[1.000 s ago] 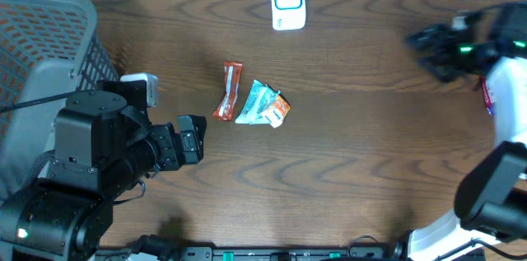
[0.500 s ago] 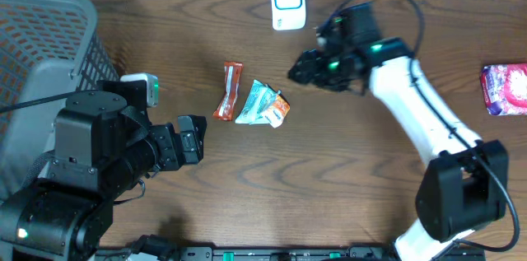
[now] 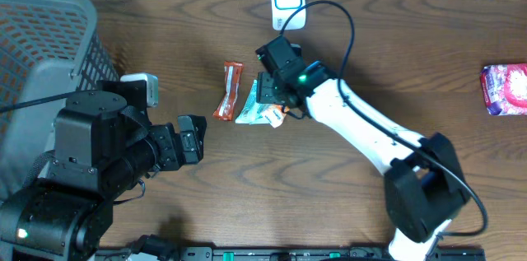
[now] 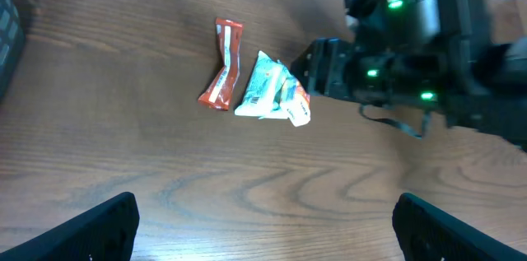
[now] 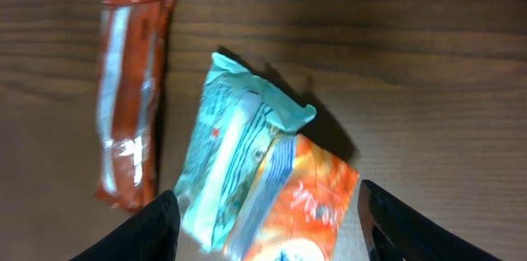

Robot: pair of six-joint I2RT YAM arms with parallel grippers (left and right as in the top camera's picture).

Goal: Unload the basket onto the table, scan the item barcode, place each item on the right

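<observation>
A dark wood-grain tabletop [image 3: 346, 203] fills the overhead view, with a pale strip of wall along the top edge. A grey mesh basket [image 3: 49, 22] sits in the upper left of the frame, and the white scanner [image 3: 288, 2] stands at top centre. A pink packet [image 3: 504, 88] lies alone at the right edge, well apart from everything else.

Just left of centre lie three packets: a red-brown packet [image 3: 229, 90], then a teal packet [image 5: 226, 170] with an orange packet [image 5: 305, 199] overlapping its lower right side. My right hand and its cable stand between them and the scanner.

My right hand [image 5: 268, 228] hangs over the teal and orange pair, fingers apart on either side of them, both packets flat on the wood. My left hand [image 4: 263, 228] is spread wide and holds nothing, low in the frame and clear of the packets.
</observation>
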